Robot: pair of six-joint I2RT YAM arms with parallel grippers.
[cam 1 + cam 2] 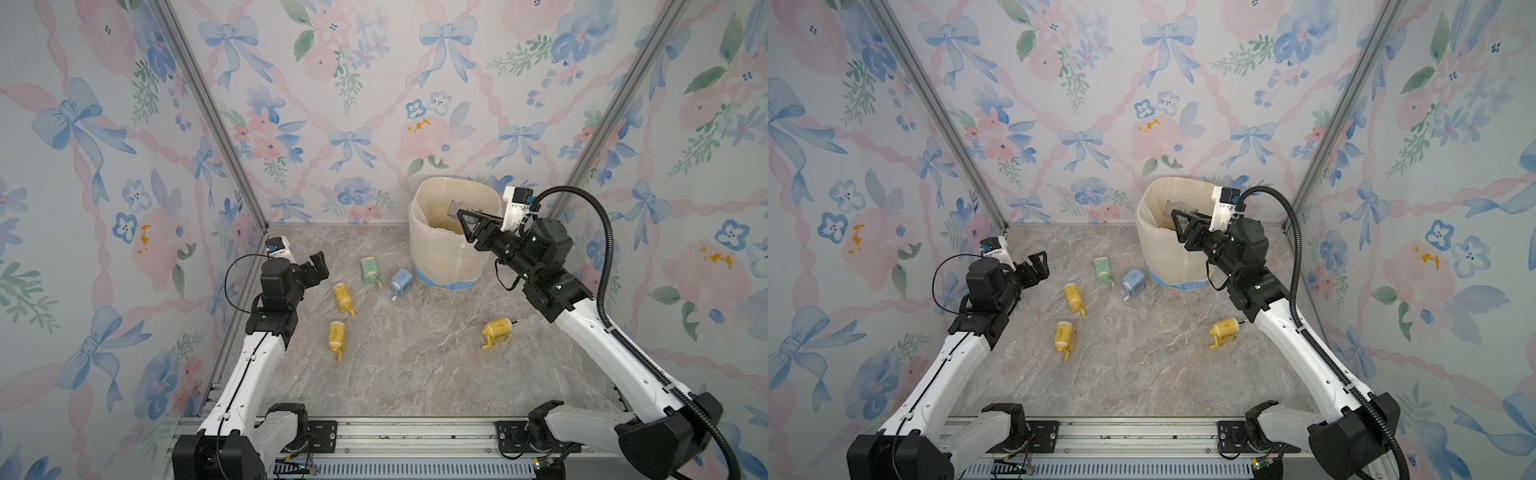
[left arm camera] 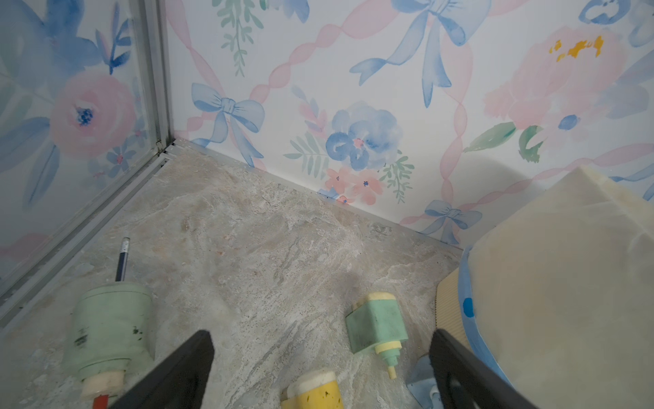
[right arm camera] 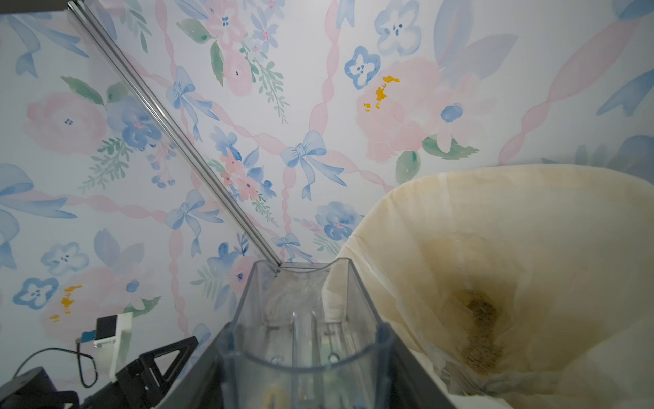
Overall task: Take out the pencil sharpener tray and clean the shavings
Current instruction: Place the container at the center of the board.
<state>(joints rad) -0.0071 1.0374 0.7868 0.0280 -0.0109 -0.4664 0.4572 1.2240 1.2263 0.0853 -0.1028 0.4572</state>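
Progress looks late: the tray [image 1: 459,208] is out of its sharpener and hangs above the mouth of the bin [image 1: 436,257]. The right gripper [image 1: 467,220] pinches it by one end, with the jaws half spread around its walls. The left gripper [image 1: 319,259] hovers empty above the table [image 1: 415,374] near its left edge, jaws spread wide. I judge that the emptying is done or nearly done. What is left is perhaps a last shake, and then to put the tray down or back. I cannot tell which sharpener the tray comes from.

The right wrist view gives what the top views do not. There the tray [image 3: 304,318] is clear and looks almost empty, with only a pale film on its floor. A brown heap of shavings [image 3: 481,329] lies deep in the bin. In both top views the inside of the bin is only a dim stain.

The left wrist view shows a green sharpener [image 2: 109,329] with a pencil [image 2: 122,260] in it, close to the table's left edge. The left arm [image 1: 257,365] hides both in the top views. Only the top views show both arms together and the yellow sharpener [image 1: 496,328] lying apart on the right side.
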